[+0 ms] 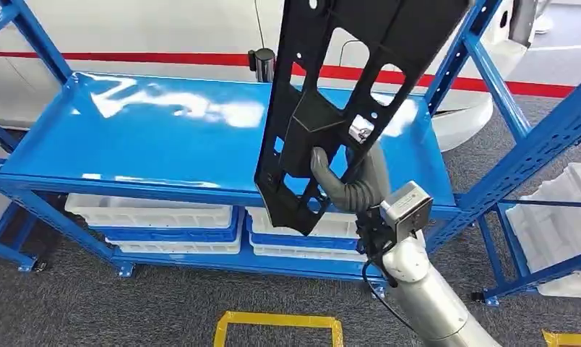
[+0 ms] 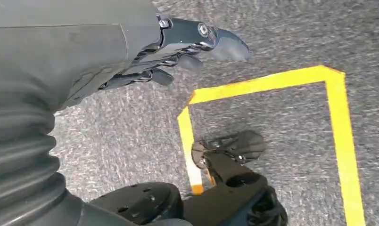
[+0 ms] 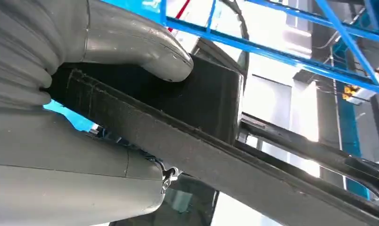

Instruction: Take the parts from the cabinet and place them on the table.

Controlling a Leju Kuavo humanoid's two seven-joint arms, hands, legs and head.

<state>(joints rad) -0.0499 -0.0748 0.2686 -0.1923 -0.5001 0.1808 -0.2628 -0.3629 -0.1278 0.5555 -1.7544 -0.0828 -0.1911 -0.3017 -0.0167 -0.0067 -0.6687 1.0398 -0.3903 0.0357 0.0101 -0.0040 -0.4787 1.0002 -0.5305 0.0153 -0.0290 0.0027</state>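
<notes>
A grey speckled carpet (image 1: 128, 311) covers the floor, marked with yellow tape (image 1: 277, 319) forming a rectangle outline near the robot. Behind the scene, a white wall (image 1: 128, 29) carries a red horizontal stripe (image 1: 128, 58).

A large blue metal shelving rack (image 1: 128, 184) stands across the head view, with slanted blue uprights at both sides. Its glossy blue shelf (image 1: 143, 130) reflects white light.

The task's part (image 1: 345, 79) is a long, flat, black plastic panel with several large cut-out openings and small holes. It is held up in the air, tilted, above the right end of the blue shelf, its upper end running out of the top of the picture. The right hand (image 1: 342, 181), grey with a ribbed cover at the wrist, clamps the panel near its lower end; in the right wrist view the thick grey thumb (image 3: 150, 52) presses on one face of the black part while the rest of the hand lies against the other.

On the rack's lower level sit shallow white trays (image 1: 157, 217), stacked with blue trays between them; their contents cannot be seen. More white bins (image 1: 562, 217) stand to the right.

In the left wrist view, the left hand (image 2: 178, 52) hangs over the carpet holding nothing, its dark fingers loosely apart.
</notes>
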